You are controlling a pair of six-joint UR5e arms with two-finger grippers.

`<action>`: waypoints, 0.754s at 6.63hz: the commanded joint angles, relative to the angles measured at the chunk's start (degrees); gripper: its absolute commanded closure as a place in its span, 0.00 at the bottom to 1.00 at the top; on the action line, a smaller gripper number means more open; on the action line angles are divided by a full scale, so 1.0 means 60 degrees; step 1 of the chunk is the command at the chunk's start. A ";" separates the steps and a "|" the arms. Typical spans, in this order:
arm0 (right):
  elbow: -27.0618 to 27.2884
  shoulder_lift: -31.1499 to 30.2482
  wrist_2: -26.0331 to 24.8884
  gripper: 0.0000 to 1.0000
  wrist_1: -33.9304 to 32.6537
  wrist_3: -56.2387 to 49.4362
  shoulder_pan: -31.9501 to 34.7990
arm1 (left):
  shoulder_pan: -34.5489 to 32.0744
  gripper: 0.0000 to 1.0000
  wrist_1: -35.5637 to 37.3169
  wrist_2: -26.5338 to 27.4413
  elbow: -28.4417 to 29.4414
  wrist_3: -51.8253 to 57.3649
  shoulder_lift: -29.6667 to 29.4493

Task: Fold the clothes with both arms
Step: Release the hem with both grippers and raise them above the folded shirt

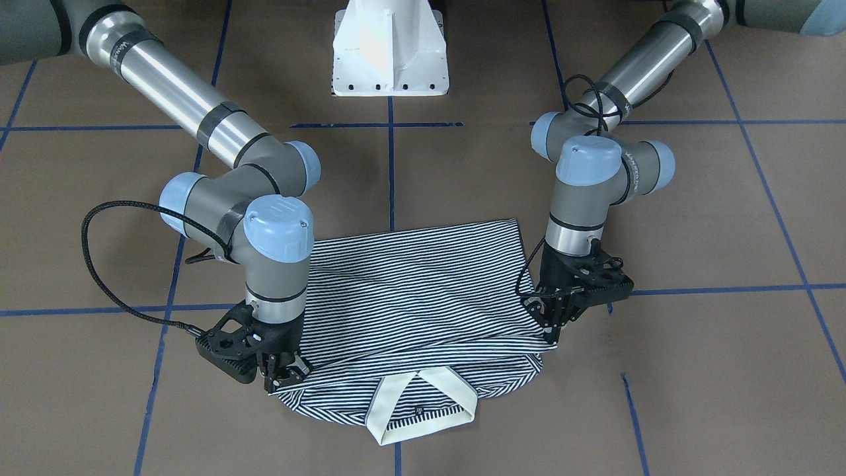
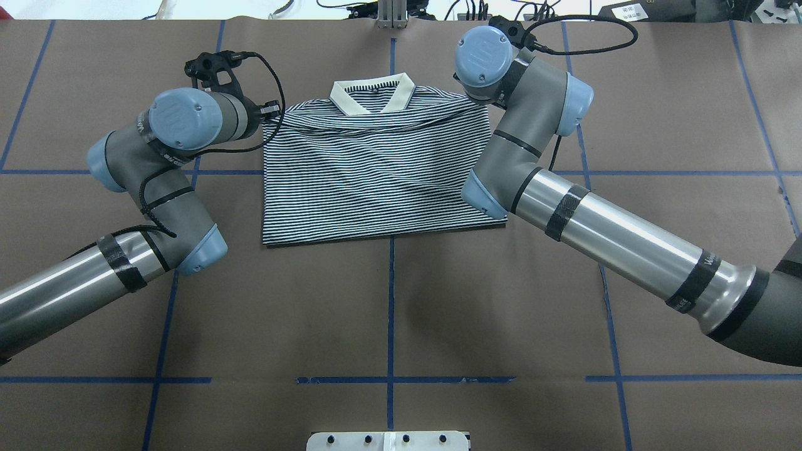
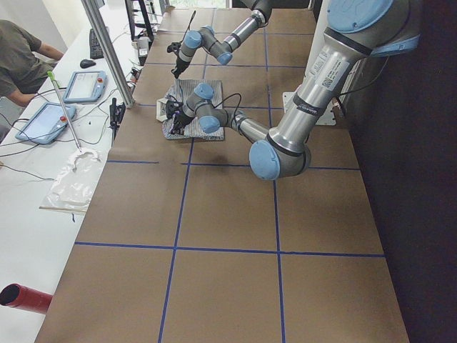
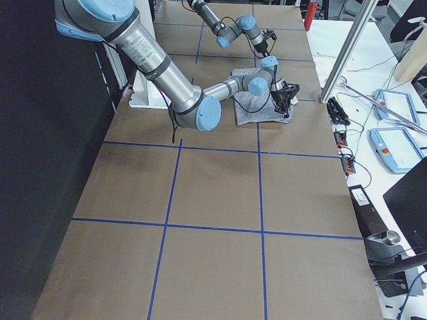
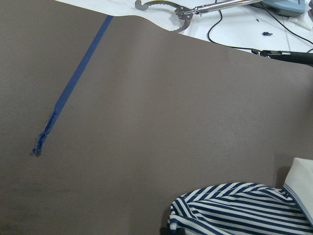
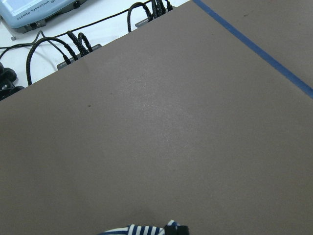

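The right gripper (image 1: 285, 378) has its jaws pressed together on the corner of the polo shirt's (image 1: 410, 291) folded-over top layer. The left gripper (image 1: 554, 324) pinches the opposite corner, and the fold edge runs straight between them. The shirt lies flat on the table (image 1: 694, 370), its cream collar (image 1: 456, 387) pointing away from the robot.

Only the front-facing view shows both sets of jaws; overhead, the wrists hide them, though the near hem (image 2: 382, 237) shows straight there. The left wrist view catches bunched stripes (image 5: 234, 210); the right wrist view shows only a sliver of them.

Brown table stretches wide on both sides of the shirt and toward the robot's white base (image 1: 390, 46). A narrower strip separates the collar from the far edge, where cables (image 6: 73, 44) lie.
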 commanded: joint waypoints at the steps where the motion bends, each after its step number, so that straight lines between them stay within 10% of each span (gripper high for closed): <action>1: -0.0089 0.0072 -0.0009 1.00 0.0043 -0.0006 -0.0011 | -0.0019 1.00 -0.0096 0.0003 0.0129 0.0000 -0.0084; 3: -0.0103 0.0072 -0.0009 1.00 0.0043 0.0008 -0.0026 | -0.0019 0.94 -0.0111 0.0003 0.0203 0.0000 -0.0084; 5: -0.0089 0.0087 -0.0009 0.54 0.0043 -0.0006 -0.0026 | -0.0019 0.68 -0.0415 -0.0011 0.0319 0.0132 -0.0070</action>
